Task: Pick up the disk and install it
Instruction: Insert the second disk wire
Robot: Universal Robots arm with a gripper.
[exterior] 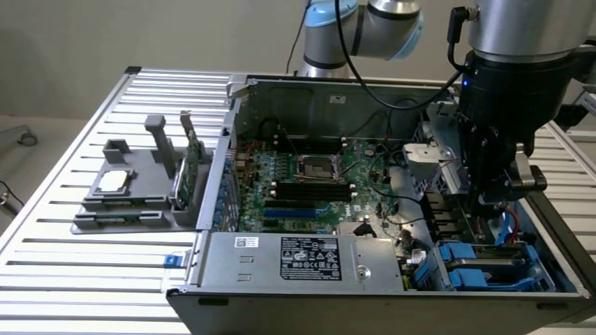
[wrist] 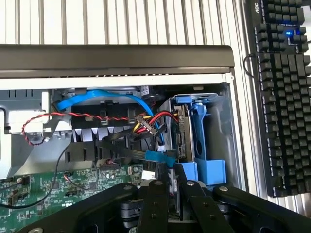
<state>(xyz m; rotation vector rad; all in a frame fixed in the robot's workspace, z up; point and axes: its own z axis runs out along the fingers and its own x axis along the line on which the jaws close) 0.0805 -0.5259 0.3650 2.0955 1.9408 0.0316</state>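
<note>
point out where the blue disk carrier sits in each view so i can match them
Exterior view: the disk, in its blue carrier, sits in the computer case's corner bay at the exterior view's lower right, below the gripper.
Wrist view: the disk stands edge-on in the bay just beyond the gripper.
Shared landmark: the blue cable beside the bay.

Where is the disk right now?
The disk stands on edge in its bay at the open case's corner, on the exterior view's lower right, beside the power supply, just under the gripper.
</note>
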